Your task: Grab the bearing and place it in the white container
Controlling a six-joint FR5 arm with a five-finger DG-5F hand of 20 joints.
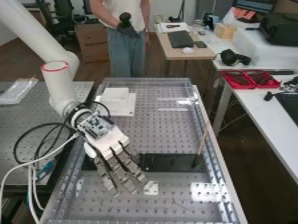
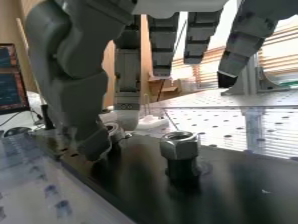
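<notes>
We see the robot's dark grey hand (image 1: 110,142) reaching palm-down over a long black plate (image 1: 173,162) on a perforated bench (image 1: 156,132), its fingers straight and slightly spread. In the wrist view, a six-sided metal piece with a round opening (image 2: 179,145) stands upright on the plate, apart from the thumb; a round metal piece (image 2: 114,131) sits just beside the thumb. We cannot tell which is the bearing. Toward the bench's far end, we see a white blocky object (image 1: 116,94).
</notes>
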